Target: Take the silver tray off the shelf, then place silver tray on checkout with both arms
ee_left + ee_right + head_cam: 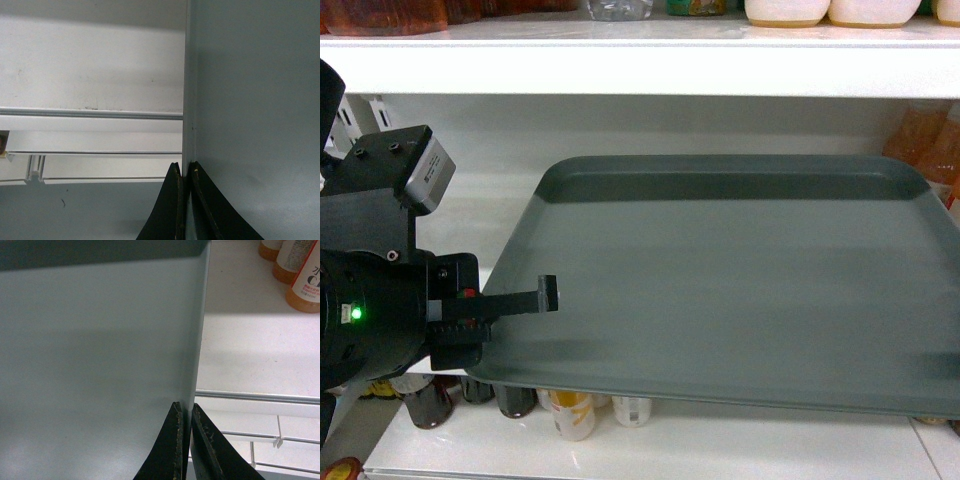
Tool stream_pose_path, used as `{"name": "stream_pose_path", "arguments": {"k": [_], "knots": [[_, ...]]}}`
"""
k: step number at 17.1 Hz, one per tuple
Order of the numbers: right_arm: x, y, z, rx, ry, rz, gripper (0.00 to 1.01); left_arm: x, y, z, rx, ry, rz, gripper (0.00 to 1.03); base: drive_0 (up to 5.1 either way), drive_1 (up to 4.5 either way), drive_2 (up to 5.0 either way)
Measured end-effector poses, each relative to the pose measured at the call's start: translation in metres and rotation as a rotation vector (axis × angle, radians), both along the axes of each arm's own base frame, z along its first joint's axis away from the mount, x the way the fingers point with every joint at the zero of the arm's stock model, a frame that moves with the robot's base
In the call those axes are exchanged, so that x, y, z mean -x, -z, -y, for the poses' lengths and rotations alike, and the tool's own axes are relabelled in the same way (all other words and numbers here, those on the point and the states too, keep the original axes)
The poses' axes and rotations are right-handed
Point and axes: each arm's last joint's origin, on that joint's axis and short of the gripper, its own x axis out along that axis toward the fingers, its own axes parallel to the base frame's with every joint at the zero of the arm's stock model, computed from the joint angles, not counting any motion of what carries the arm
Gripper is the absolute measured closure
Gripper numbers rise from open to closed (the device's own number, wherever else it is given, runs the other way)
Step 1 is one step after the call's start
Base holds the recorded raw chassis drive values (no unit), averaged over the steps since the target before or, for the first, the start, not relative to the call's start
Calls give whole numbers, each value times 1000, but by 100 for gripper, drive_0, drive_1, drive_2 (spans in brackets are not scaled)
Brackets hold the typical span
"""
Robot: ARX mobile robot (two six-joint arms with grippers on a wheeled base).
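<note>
The silver tray (720, 280) is a large grey-green sheet with a low rim, held level in front of the white shelf (500, 215); its near edge hangs past the shelf board. My left gripper (545, 295) is shut on the tray's left rim, and in the left wrist view its black jaws (186, 170) pinch the tray (250, 100) edge. My right gripper (186, 412) is shut on the tray's (100, 350) right rim; it lies outside the head view. The checkout is out of view.
Orange drink bottles (930, 140) stand on the shelf just right of the tray, also seen as bottles (305, 280) in the right wrist view. Cans and bottles (570, 410) sit on a lower board under the tray. An upper shelf board (620, 70) runs overhead.
</note>
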Motion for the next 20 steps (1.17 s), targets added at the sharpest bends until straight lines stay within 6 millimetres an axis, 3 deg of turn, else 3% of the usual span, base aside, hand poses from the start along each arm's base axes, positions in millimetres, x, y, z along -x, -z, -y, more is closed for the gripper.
{"name": "stream_pose_path", "arguments": {"k": [7,20], "knots": [[0,0,0,-1,0,-4,98,0,1,0,-1,0,-3,100,0,0,0],[0,0,0,-1,-1,-1,98,-1,1,0,-3,-3,-2,100,1,-430,432]]}}
